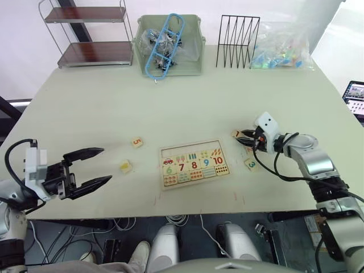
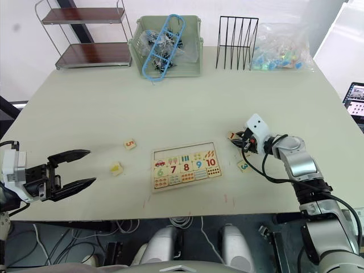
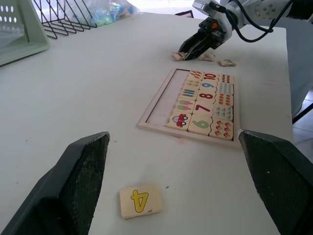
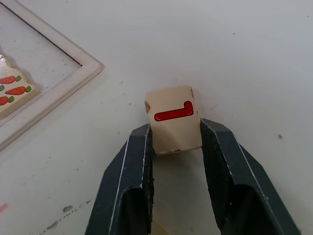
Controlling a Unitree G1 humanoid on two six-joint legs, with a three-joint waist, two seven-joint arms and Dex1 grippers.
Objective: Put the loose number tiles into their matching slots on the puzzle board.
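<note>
The puzzle board (image 1: 223, 148) lies near the table's front edge, with tiles 6 to 10 in it and its top row of slots (image 1: 190, 149) empty. Right of the board, my right gripper (image 4: 173, 128) is shut on the red 1 tile (image 4: 172, 113), which rests on the table. The 3 tile (image 1: 251, 164) and another tile (image 3: 208, 57) with an unreadable digit lie close by. Left of the board are the 5 tile (image 1: 136, 142) and the yellow 4 tile (image 3: 139, 200). My left gripper (image 1: 98, 166) hangs open, left of the 4 tile.
Along the table's far edge stand a two-tier metal shelf (image 1: 91, 34), a green basket (image 1: 169, 45) with a blue plastic piece, a black wire rack (image 1: 238, 41) and a clear bag of coloured bits (image 1: 281, 48). A screen (image 1: 355, 96) sits off the right edge.
</note>
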